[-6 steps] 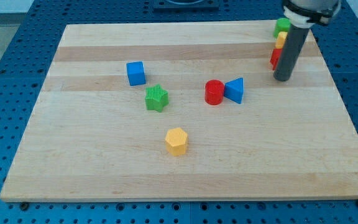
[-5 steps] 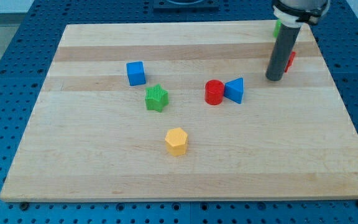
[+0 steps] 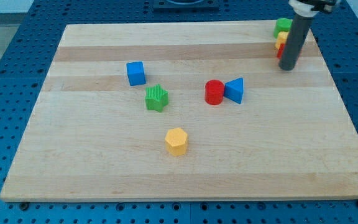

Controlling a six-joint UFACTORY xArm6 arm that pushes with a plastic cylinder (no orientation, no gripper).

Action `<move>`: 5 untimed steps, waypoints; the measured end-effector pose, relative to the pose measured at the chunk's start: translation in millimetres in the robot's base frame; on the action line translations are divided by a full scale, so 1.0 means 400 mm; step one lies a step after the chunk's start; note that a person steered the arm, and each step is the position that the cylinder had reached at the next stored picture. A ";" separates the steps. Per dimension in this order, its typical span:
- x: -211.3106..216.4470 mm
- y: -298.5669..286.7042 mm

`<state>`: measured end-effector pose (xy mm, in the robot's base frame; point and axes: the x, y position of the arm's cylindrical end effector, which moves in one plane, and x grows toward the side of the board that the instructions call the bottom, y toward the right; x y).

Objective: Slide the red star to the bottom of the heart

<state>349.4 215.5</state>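
My tip [image 3: 286, 68] rests on the board near the view's top right corner. A column of three small blocks stands just to its left and above. A green block [image 3: 283, 25] is at the top and a yellow block [image 3: 280, 38] sits below it. Below that, only a sliver of a red block [image 3: 278, 53] shows at the rod's left edge. The rod hides most of the red block, so its shape cannot be made out. My tip is right beside the red block, at its lower right.
A red cylinder [image 3: 214, 92] touches a blue triangular block [image 3: 234, 90] at mid-board. A blue cube [image 3: 136, 73] and a green star [image 3: 156, 98] lie to the left. A yellow hexagon [image 3: 176, 141] lies nearer the view's bottom. The wooden board [image 3: 73, 174] sits on a blue pegboard.
My tip first shifted left, then moved right and toward the view's top, ending closer to the column of blocks. The red block now shows only as a sliver left of the rod.
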 end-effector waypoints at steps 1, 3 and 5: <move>0.001 0.015; 0.055 0.020; -0.013 0.099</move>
